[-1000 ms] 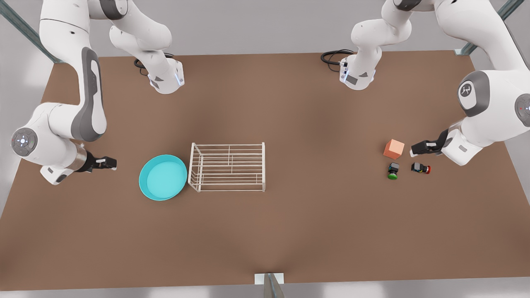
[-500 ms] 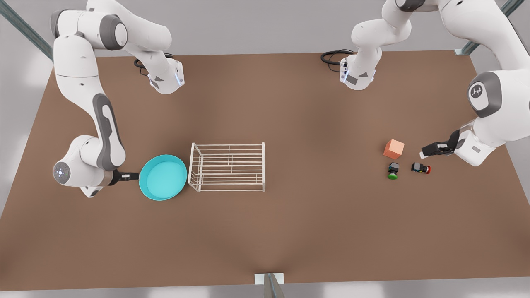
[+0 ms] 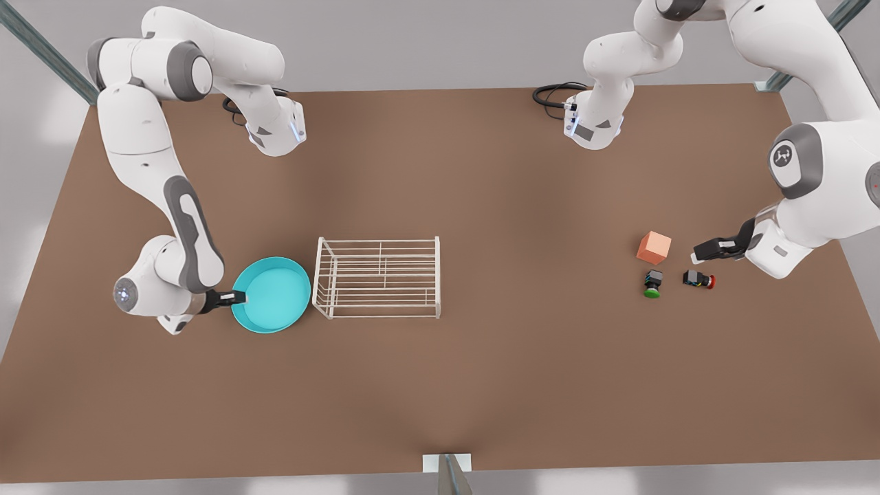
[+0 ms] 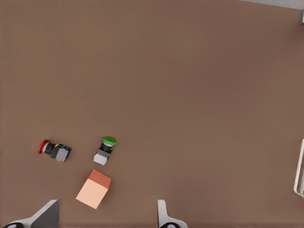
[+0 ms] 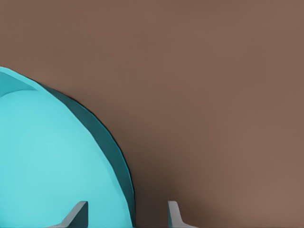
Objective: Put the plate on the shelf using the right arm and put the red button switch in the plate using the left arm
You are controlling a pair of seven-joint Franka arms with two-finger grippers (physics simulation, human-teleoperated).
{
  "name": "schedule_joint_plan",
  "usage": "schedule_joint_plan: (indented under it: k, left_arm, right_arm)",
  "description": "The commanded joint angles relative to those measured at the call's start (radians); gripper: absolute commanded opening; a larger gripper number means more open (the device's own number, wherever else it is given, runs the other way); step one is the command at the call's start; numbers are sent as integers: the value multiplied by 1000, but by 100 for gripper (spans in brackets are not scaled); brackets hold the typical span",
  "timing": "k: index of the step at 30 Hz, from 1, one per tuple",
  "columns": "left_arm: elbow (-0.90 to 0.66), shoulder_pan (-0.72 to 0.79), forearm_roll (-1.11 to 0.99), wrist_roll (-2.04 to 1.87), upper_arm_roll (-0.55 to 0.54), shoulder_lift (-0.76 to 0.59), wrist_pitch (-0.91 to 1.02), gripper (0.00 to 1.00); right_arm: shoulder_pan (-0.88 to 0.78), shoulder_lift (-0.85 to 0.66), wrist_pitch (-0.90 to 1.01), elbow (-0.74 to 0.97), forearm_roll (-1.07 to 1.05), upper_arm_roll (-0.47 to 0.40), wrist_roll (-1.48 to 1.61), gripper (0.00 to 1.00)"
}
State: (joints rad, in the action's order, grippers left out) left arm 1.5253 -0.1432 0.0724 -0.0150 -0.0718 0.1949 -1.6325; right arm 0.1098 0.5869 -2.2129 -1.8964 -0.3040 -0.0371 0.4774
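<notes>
With its parted fingers astride the plate (image 3: 271, 294) rim, the right gripper (image 3: 237, 298) should seat deep before clamping; the left gripper (image 3: 702, 252) waits spread.

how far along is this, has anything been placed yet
Nothing is placed yet. The round turquoise plate sits on the brown table beside the white wire shelf. In hand: the right gripper is at the plate's rim, fingers open astride it. The left gripper hovers open near the red button switch. Left: lift plate onto shelf, then put the switch in it.
</notes>
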Motion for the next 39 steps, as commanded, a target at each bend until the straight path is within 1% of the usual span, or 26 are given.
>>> schedule_joint_plan:
  k: [1, 3, 4, 5, 6, 7, 9, 12, 16, 21, 23, 24, 32, 37, 39]
  left_arm:
    - [0, 1, -3, 0, 0, 0, 0, 100]
    - [0, 1, -3, 0, 0, 0, 0, 100]
    - [0, 1, -3, 0, 0, 0, 0, 100]
    - [0, 1, -5, 0, 0, 0, 0, 100]
    - [0, -1, -5, 0, 0, 0, 0, 100]
    - [0, -1, -5, 0, 0, 0, 0, 100]
    - [1, -3, -5, 1, 0, 0, 0, 100]
    - [7, -1, -5, 0, 0, 0, 0, 100]
    - [12, -10, -3, 3, 7, -2, 2, 100]
    - [12, -12, -3, 1, 6, -3, 2, 100]
    - [9, -35, -2, 23, 10, -3, 6, 100]
    - [13, -56, 4, 53, 10, -5, 7, 100]
    - [4, -53, 3, 47, 3, 0, 10, 100]
    - [-2, -41, 1, 46, -2, 1, 7, 100]
    - [0, -12, -3, 43, -3, 1, 3, 100]
  right_arm:
    - [1, 1, -5, 0, -3, 0, 193, 69]
    - [1, 2, -5, 0, -3, 0, 199, 63]
    - [1, 2, -4, 0, -3, 0, 199, 55]
    - [1, 2, -5, 0, -3, 0, 199, 51]
    - [1, 2, -4, 0, -1, 0, 201, 42]
    - [1, 2, -2, 0, -1, 0, 216, 36]
    - [1, 1, 2, 2, -1, 0, 222, 29]
    - [1, -7, 25, 8, 0, 0, 236, 25]
    - [2, -13, 35, 10, 3, 0, 263, 15]
    - [4, -55, 65, 14, 8, -7, 311, 13]
    - [8, -65, 67, 14, 8, -9, 331, 13]
    - [14, -73, 87, 14, 8, -9, 337, 13]
    - [22, -156, 199, 16, 8, -24, 371, 13]
    - [36, -191, 344, 34, -3, -27, 369, 13]
    - [36, -200, 412, 52, -4, -26, 357, 13]
